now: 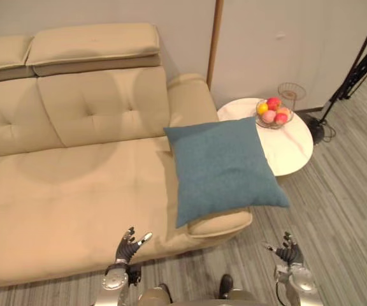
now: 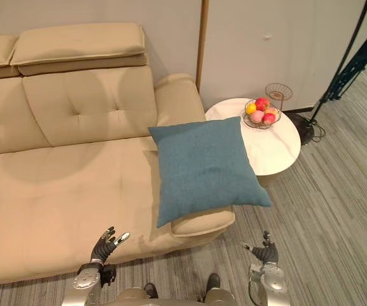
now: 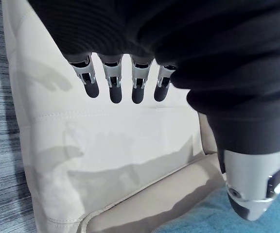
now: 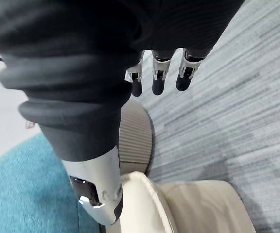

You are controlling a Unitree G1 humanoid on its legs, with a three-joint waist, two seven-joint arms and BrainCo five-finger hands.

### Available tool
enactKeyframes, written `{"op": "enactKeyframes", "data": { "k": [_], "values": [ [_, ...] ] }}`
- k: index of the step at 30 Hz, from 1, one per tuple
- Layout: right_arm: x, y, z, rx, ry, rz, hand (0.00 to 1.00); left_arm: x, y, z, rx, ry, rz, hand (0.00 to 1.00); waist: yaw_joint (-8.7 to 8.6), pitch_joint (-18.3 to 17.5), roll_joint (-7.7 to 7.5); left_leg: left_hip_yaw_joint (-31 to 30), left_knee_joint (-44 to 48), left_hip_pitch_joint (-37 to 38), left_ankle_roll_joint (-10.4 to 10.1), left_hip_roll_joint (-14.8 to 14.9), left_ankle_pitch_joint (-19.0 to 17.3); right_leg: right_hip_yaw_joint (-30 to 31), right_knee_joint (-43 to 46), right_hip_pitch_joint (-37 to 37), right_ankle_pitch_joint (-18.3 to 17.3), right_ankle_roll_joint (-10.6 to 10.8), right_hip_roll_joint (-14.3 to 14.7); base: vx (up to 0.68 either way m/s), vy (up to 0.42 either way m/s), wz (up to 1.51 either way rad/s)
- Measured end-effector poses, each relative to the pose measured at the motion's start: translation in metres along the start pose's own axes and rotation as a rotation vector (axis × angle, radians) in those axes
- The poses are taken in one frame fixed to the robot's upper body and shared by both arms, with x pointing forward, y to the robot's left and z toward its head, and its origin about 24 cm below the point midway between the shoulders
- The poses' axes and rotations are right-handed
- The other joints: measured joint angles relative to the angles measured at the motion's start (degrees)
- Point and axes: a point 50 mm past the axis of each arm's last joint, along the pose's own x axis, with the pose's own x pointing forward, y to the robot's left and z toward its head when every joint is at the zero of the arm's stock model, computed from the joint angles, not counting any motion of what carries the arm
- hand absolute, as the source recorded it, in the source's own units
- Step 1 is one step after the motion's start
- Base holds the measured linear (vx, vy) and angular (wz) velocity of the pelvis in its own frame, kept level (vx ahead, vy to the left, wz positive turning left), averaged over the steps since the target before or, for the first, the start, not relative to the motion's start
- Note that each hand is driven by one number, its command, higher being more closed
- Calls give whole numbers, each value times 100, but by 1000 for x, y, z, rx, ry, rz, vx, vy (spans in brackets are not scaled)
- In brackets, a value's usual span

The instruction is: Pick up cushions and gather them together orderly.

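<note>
Teal square fabric cushion (image 1: 225, 167) lay mid-frame across beige leather sofa (image 1: 75, 191) armrest. Likely light, soft, squashy; best taken by opposite edges. Left hand (image 1: 127, 247), right hand (image 1: 290, 252) at bottom, fingers spread, empty.

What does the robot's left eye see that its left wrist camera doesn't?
The left eye view takes in the round white table, the bowl of fruit on it, and the open right hand. The left wrist view gives a close look from behind at the left hand, with its straight fingers and dark ribbed cover. Both share the beige sofa, the teal cushion lying over its armrest, the striped grey floor and that left hand.
</note>
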Motion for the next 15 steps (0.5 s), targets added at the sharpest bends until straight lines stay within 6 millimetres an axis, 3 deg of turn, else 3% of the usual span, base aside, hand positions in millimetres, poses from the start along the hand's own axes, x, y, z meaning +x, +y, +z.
{"op": "enactKeyframes", "data": {
  "k": [6,9,11,12,14,15],
  "values": [
    [19,-19,42,-51,-123,-48,0,10,5,27,-12,-91,14,0,-135,10,-11,0,-420,-271,9,-131,380,75,-74,-440,197,-30,7,-146,-29,-4],
    [32,-16,79,-58,-216,-43,0,23,-4,61,-49,-189,-7,0,-137,176,-11,-32,-383,-634,16,-131,496,74,-134,-752,378,-75,10,-160,-46,4],
    [41,-5,123,-81,-323,-14,0,32,-17,102,-66,-309,-47,0,-140,390,-16,-74,-175,-1113,46,-92,529,72,-136,-1111,531,-98,1,-150,-29,7],
    [43,-2,133,-87,-350,-5,0,34,-21,111,-69,-336,-56,0,-141,454,-15,-81,-124,-1211,52,-85,533,72,-139,-1183,565,-106,0,-184,-40,8],
    [45,19,187,-103,-485,35,0,39,-35,157,-72,-456,-89,0,-148,675,-14,-120,95,-1692,119,-53,578,68,-153,-1545,728,-128,4,-154,-37,5],
    [44,24,198,-103,-516,45,0,40,-37,166,-80,-479,-95,0,-150,727,-16,-121,130,-1767,126,-46,583,68,-160,-1606,755,-135,5,-85,-19,3]
  ]
}}
